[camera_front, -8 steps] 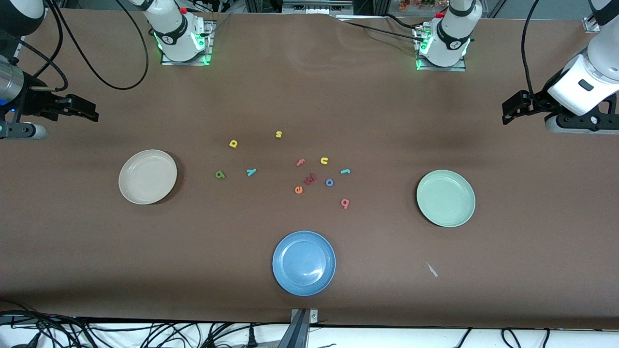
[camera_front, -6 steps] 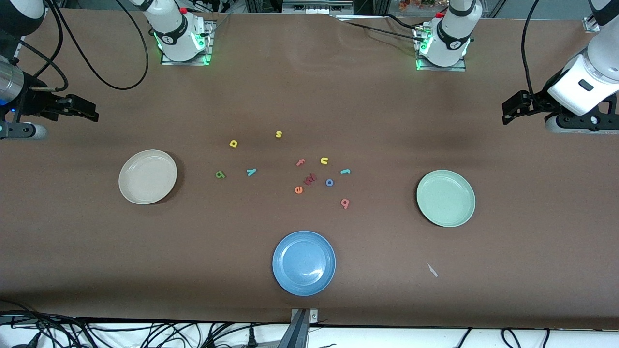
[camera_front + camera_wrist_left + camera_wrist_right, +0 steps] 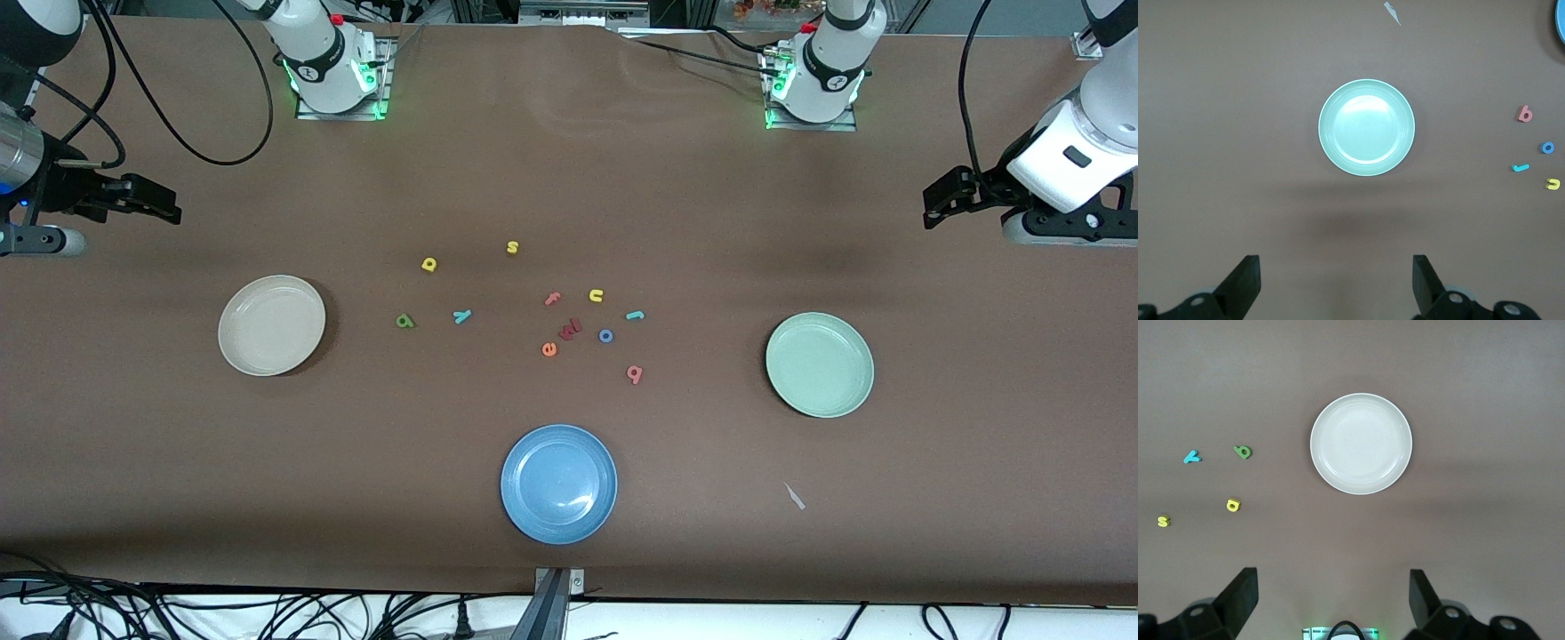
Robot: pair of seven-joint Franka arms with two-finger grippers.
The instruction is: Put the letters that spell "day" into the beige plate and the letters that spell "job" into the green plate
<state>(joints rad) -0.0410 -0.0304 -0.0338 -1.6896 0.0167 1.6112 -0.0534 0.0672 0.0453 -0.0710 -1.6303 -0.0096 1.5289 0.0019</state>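
The beige plate (image 3: 271,324) (image 3: 1361,443) lies toward the right arm's end of the table, the green plate (image 3: 820,364) (image 3: 1366,127) toward the left arm's end. Between them are the yellow d (image 3: 429,264) (image 3: 1233,505), green a (image 3: 405,321) (image 3: 1243,452) and teal y (image 3: 461,316) (image 3: 1192,457). Closer to the green plate lie the teal j (image 3: 635,315) (image 3: 1520,168), blue o (image 3: 605,335) (image 3: 1547,147) and pink b (image 3: 634,374) (image 3: 1525,115). My right gripper (image 3: 169,212) (image 3: 1333,597) hangs open and empty over bare table beside the beige plate. My left gripper (image 3: 933,209) (image 3: 1337,280) hangs open and empty beside the green plate.
A blue plate (image 3: 558,483) sits nearest the front camera. Among the letters lie a yellow s (image 3: 512,247), yellow u (image 3: 596,295), salmon f (image 3: 553,299), orange e (image 3: 548,349) and a dark red letter (image 3: 570,330). A pale scrap (image 3: 794,496) lies near the green plate.
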